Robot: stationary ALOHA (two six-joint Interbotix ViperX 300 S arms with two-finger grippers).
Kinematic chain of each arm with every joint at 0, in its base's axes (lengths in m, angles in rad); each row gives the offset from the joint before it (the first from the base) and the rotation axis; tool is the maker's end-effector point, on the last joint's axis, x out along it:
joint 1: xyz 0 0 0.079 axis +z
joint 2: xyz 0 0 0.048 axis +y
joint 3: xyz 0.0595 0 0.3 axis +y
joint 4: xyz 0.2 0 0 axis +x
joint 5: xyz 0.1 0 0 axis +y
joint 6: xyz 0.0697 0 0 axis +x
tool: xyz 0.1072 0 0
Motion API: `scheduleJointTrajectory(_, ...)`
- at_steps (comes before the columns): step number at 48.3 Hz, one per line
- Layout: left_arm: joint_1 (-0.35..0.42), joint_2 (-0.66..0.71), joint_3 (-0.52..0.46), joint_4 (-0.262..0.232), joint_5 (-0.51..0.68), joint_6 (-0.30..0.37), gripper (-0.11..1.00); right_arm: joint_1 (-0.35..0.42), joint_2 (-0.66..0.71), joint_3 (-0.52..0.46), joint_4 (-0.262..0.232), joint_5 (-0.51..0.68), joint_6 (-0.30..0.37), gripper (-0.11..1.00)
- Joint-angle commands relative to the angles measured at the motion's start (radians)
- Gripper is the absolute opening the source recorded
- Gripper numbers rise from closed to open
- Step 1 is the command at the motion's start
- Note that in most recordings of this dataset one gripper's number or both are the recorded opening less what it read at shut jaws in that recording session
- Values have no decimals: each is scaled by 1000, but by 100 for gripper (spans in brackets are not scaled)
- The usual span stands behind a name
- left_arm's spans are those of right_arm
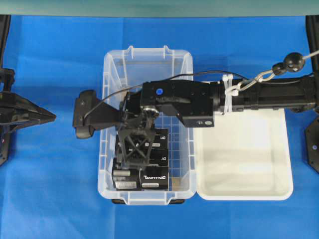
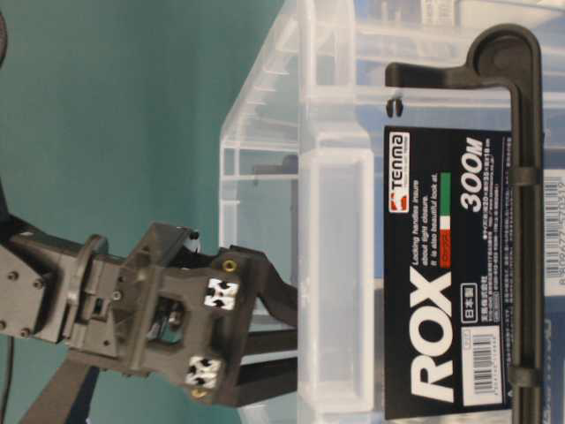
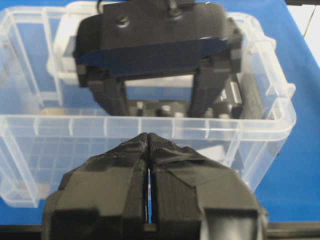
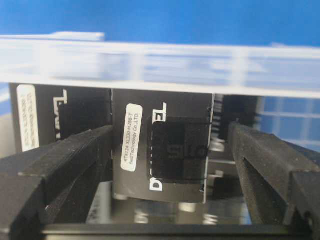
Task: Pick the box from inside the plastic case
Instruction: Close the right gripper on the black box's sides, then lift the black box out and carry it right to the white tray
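Nearest my right wrist camera, my right fingers [image 4: 165, 165] stand spread as wide as they go, one dark padded finger low on each side of the view, and they grip nothing. Between them stands the box [image 4: 162, 145], black, its white label strip upright on the left of its face and white lettering running down it. I cannot tell whether either pad touches its sides. More black boxes flank it, and the clear wall of the plastic case [image 4: 150, 65] runs across just behind.

From overhead, my right arm [image 1: 259, 94] reaches in from the right, across the white tray [image 1: 244, 164], and bends down at the wrist so the fingers [image 1: 134, 144] point into the plastic case [image 1: 112, 64]. The boxes [image 1: 154, 177] sit packed at the near end of the case, on the blue bench [image 1: 60, 199].

My left fingers [image 3: 149, 150] are pressed together, tip to tip, holding nothing, hanging outside the case's long wall and aimed level at it.
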Motion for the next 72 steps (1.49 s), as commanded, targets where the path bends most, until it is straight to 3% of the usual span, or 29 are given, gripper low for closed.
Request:
scheduleJointTrajectory(1, 2, 8, -20, 3, -5, -2, -3, 3, 20, 3, 2, -5, -3, 99)
scheduleJointTrajectory(11, 2, 8, -20, 2, -5, -2, -3, 12, 21, 3, 2, -3, -5, 93)
scheduleJointTrajectory(21, 2, 8, -20, 2, -5, -2, -3, 8, 8, -8, 2, 17, 0, 63)
scheduleJointTrajectory(37, 2, 8, -20, 2, -5, -2, -3, -67, -129, -54, 0, 112, 6, 63)
scheduleJointTrajectory(52, 2, 9, -20, 2, -5, -3, -3, -161, -364, -67, 2, 360, 3, 63)
scheduleJointTrajectory(61, 2, 9, -20, 2, -5, -3, -3, -183, -489, 51, -2, 482, 0, 63)
scheduleJointTrajectory(72, 5, 11, -20, 2, -5, -3, -3, -230, -647, 328, -3, 431, -8, 63)
